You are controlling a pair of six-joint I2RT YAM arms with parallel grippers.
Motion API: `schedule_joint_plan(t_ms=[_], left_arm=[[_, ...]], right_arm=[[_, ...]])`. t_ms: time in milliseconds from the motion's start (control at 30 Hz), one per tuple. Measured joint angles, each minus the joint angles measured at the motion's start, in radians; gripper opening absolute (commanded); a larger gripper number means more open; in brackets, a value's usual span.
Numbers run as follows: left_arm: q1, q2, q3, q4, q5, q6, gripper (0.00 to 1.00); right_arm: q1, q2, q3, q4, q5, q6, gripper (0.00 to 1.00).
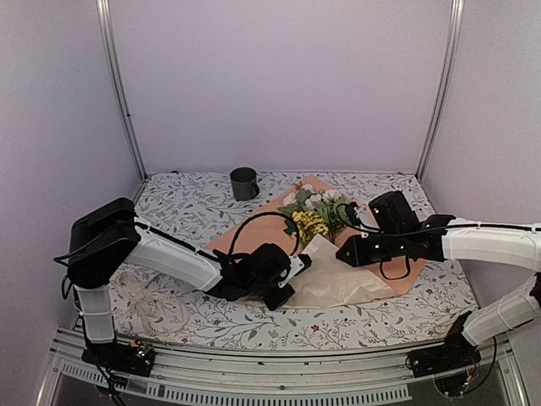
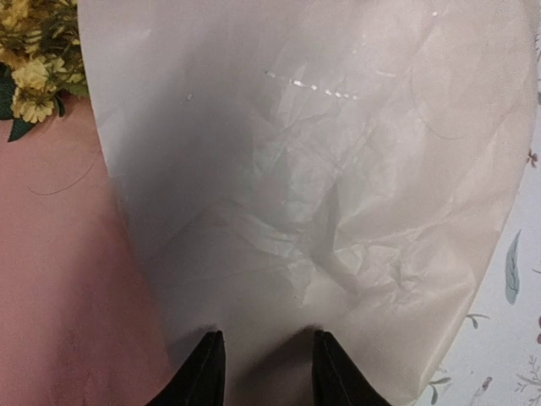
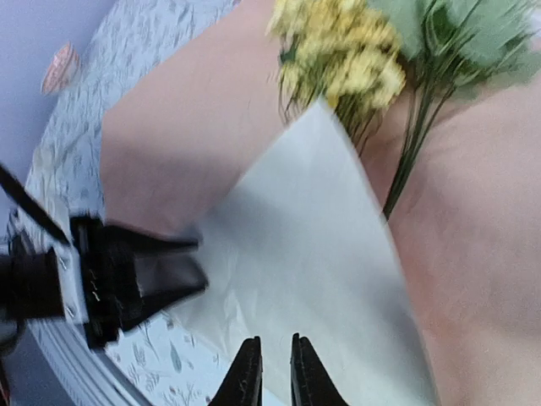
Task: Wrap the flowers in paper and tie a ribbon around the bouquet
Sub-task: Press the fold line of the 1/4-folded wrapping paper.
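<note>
**Inspector:** Any lettering, labels, brands or numbers legible?

**Assistant:** None. The mug (image 1: 244, 183) shows a plain dark side. The tablecloth (image 1: 194, 203) carries only a leaf-and-flower print. The paper (image 1: 338, 283) is unmarked.

**Inspector:** And the machinery?

**Assistant:** Nothing readable on the left arm (image 1: 169, 254) or the right arm (image 1: 490, 241). Detail at their bases is too small to tell.

The top camera looks down from high above the near edge, taking in the whole counter (image 1: 186, 199). Both wrist cameras sit close from opposite sides, left and right, sharing the paper (image 2: 338, 211) and the flowers (image 3: 347, 51).
</note>
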Motion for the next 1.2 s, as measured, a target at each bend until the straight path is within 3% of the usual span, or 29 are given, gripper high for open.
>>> schedule_joint_plan(t_ms=[167,367,667,767,833,933,1067,1200], left_arm=[[0.003,-0.005,-0.011,0.015,0.022,-0.031,0.37],[0.009,-0.093,-0.096,-0.043,0.046,-0.127,0.39],[0.045,-0.324,-0.341,-0.09,0.064,-0.377,0.39],[0.064,-0.38,-0.357,-0.183,0.014,-0.431,0.43],[0.038,-0.388,-0.315,-0.277,-0.064,-0.402,0.53],[-0.077,-0.355,-0.14,-0.318,-0.169,-0.25,0.52],[-0.166,-0.171,0.197,-0.179,-0.105,-0.076,0.5],[-0.14,0.05,0.338,-0.068,-0.029,-0.002,0.5]], right_arm=[[-0.003,0.123,-0.166,0.057,-0.153,0.055,0.0],[-0.104,0.128,-0.214,0.018,-0.134,0.116,0.0],[-0.109,0.1,-0.22,-0.027,-0.098,0.151,0.0],[-0.109,0.087,-0.224,-0.055,-0.085,0.156,0.0],[-0.109,0.087,-0.223,-0.058,-0.084,0.156,0.01],[-0.109,0.087,-0.22,-0.068,-0.076,0.152,0.03],[-0.109,0.086,-0.206,-0.105,-0.053,0.15,0.07],[-0.109,0.083,-0.187,-0.161,-0.021,0.151,0.08]])
